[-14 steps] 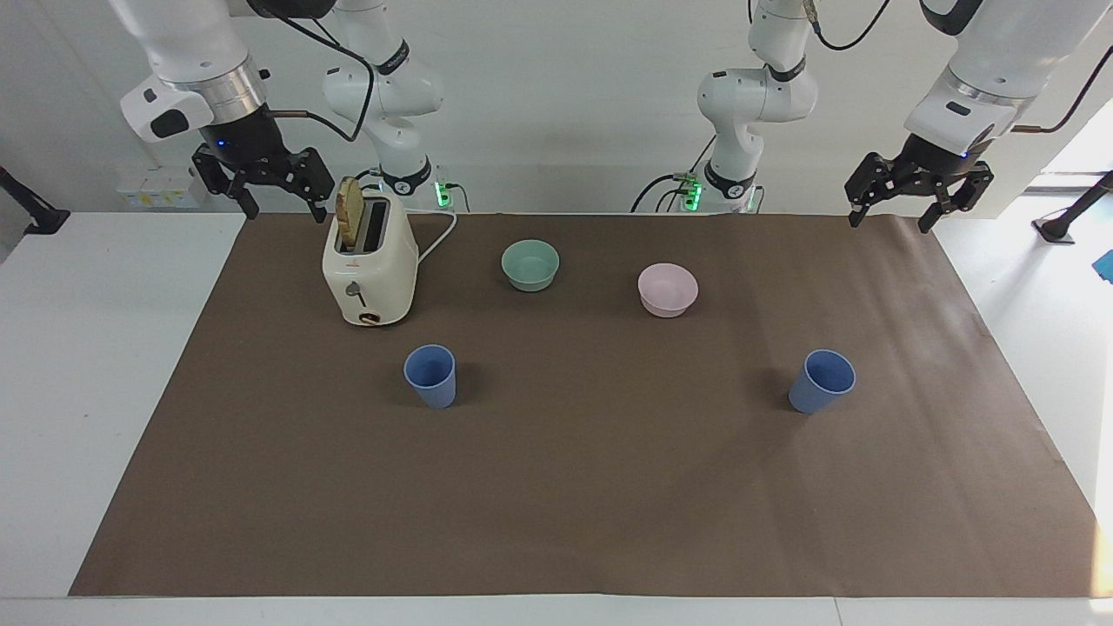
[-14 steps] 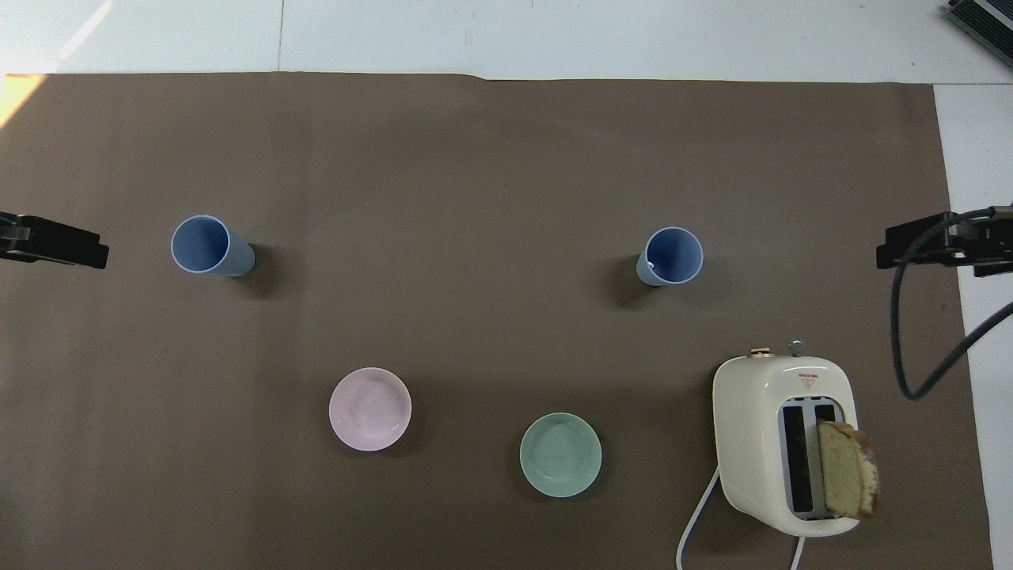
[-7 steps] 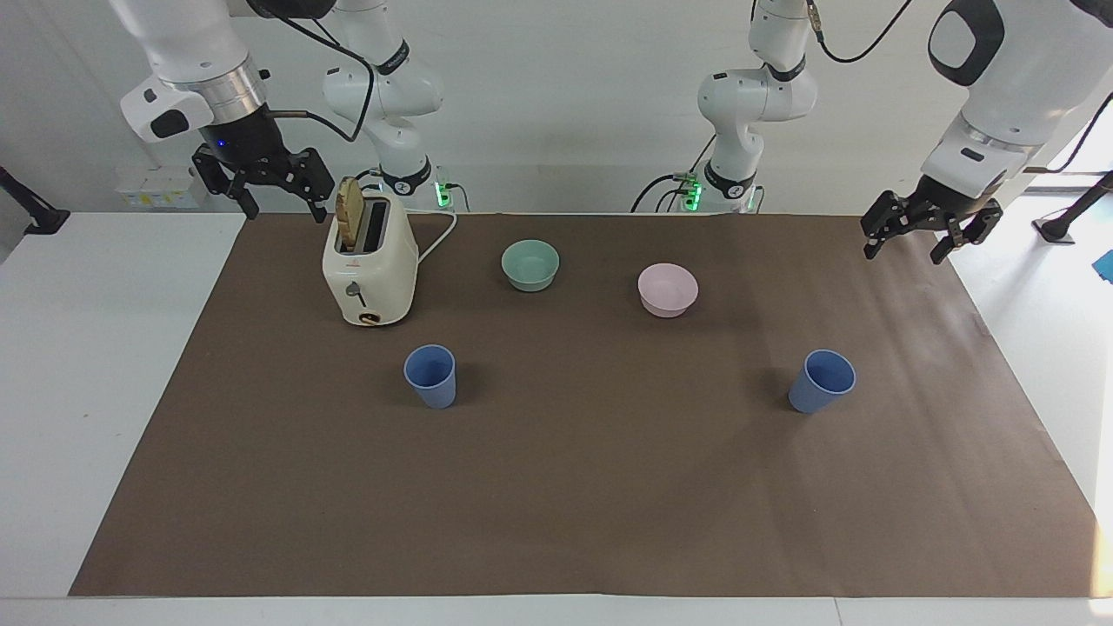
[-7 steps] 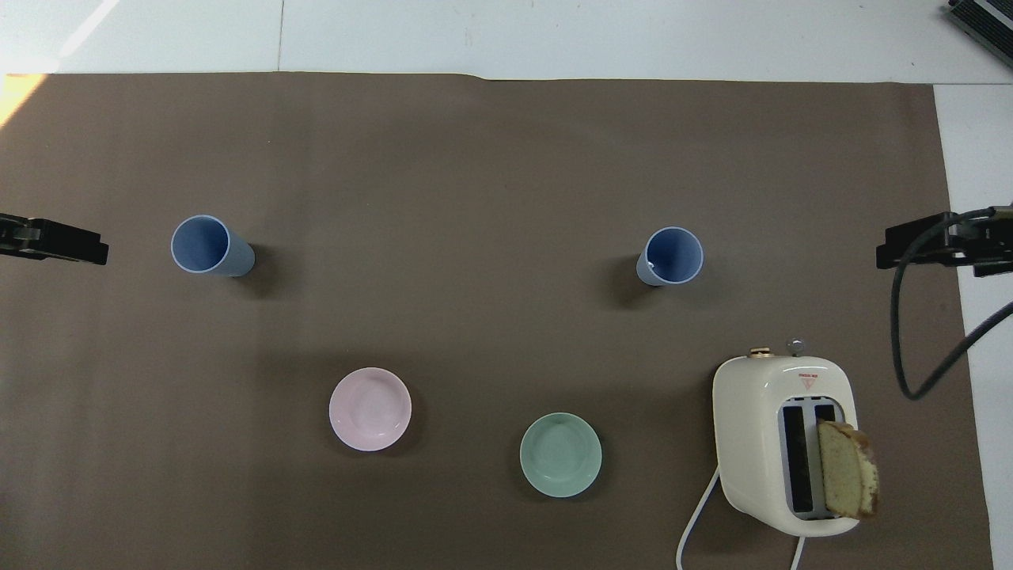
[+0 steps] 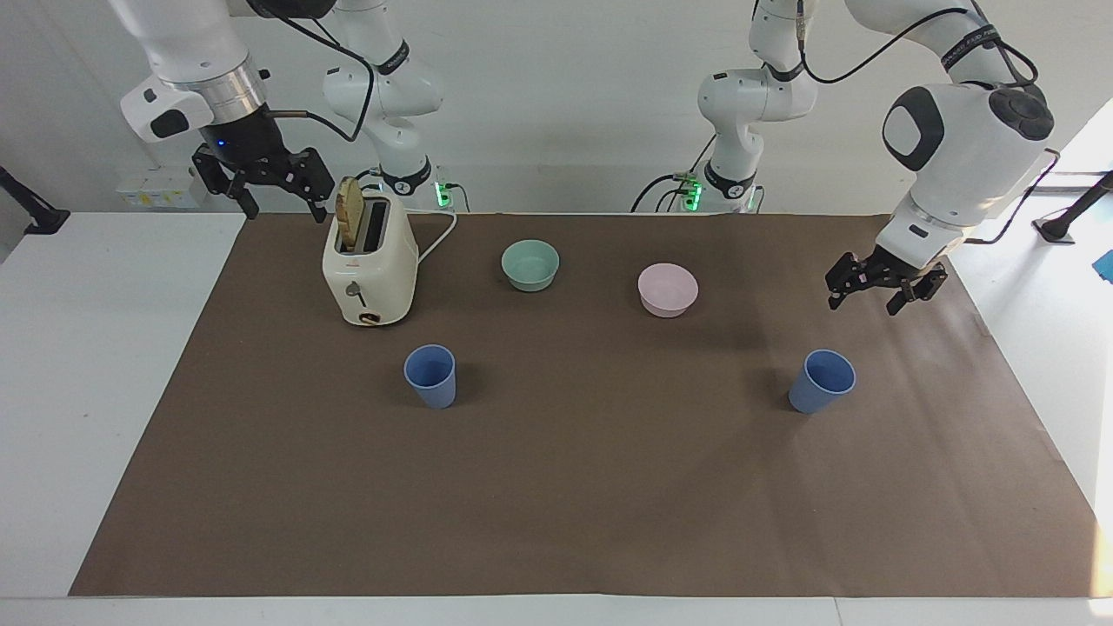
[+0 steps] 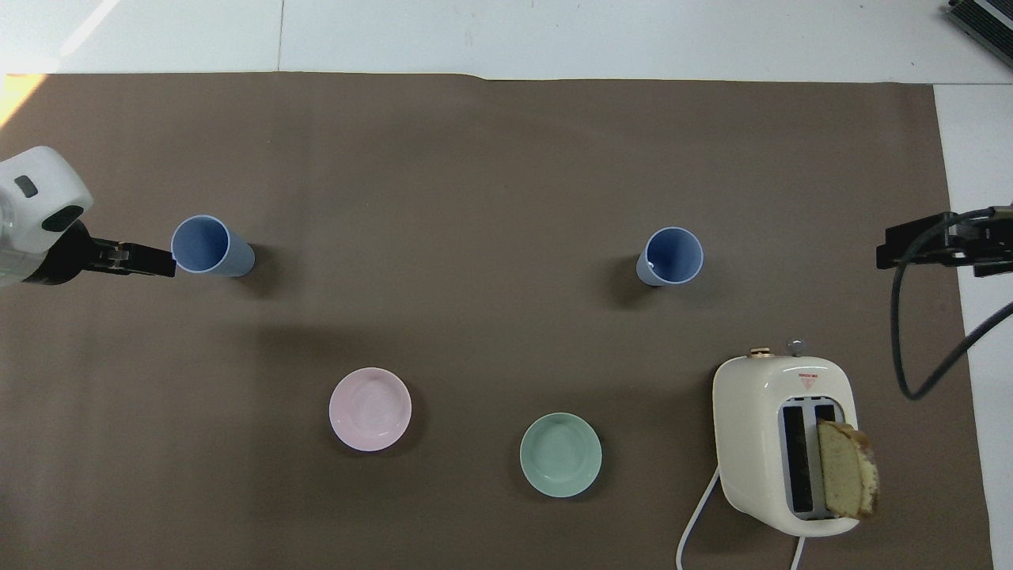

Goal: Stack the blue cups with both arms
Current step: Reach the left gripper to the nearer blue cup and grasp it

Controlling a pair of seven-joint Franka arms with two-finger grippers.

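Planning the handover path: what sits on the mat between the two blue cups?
Nothing: in the overhead view, bare brown mat runs from one blue cup to the other blue cup.

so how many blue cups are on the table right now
2. One blue cup stands upright toward the left arm's end of the table, the other blue cup toward the right arm's end, farther from the robots than the toaster. None looks hidden.

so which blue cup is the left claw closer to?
The blue cup toward the left arm's end, apart from the toaster. The open left claw hovers near it; the other cup stands in front of the toaster.
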